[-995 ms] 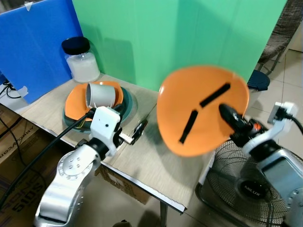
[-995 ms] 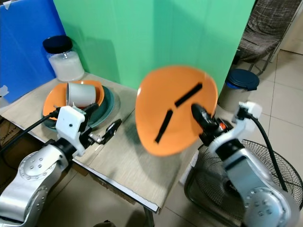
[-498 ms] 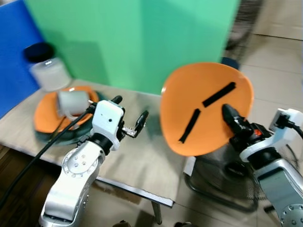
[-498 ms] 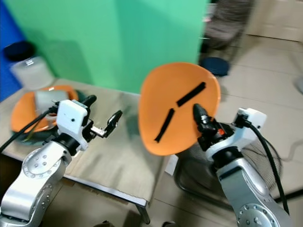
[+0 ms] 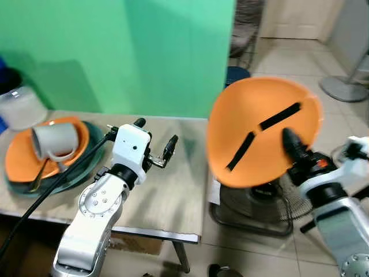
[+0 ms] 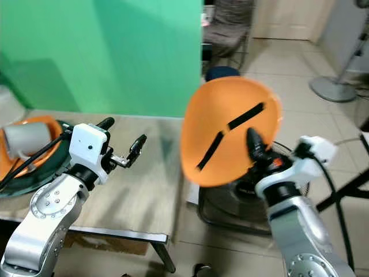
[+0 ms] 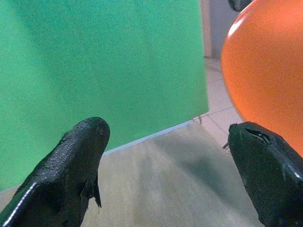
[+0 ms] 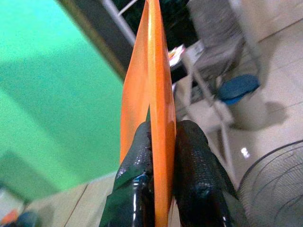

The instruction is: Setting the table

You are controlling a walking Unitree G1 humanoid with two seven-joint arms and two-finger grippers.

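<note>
My right gripper (image 5: 290, 142) is shut on the rim of an orange plate (image 5: 262, 131), held upright in the air past the table's right edge, above a floor fan. Two black strips mark the plate's face. The right wrist view shows the plate (image 8: 158, 118) edge-on, pinched between the fingers (image 8: 194, 156). My left gripper (image 5: 154, 141) is open over the wooden table (image 5: 167, 199), nothing between its fingers (image 7: 71, 170). At the table's left, a grey mug (image 5: 51, 141) lies on its side on an orange plate (image 5: 17, 161) stacked in a dark green dish (image 5: 75, 176).
A green screen (image 5: 144, 52) stands behind the table. A floor fan (image 5: 253, 205) sits beside the table's right edge. A white jar (image 5: 17, 107) is at the far left. A blue bin (image 5: 236, 74), a chair and a stand base (image 5: 340, 89) are on the tiled floor.
The camera has swung right, so the stack and jar sit further left in view. The right gripper still holds the plate, now further off the table. The left gripper has stayed open.
</note>
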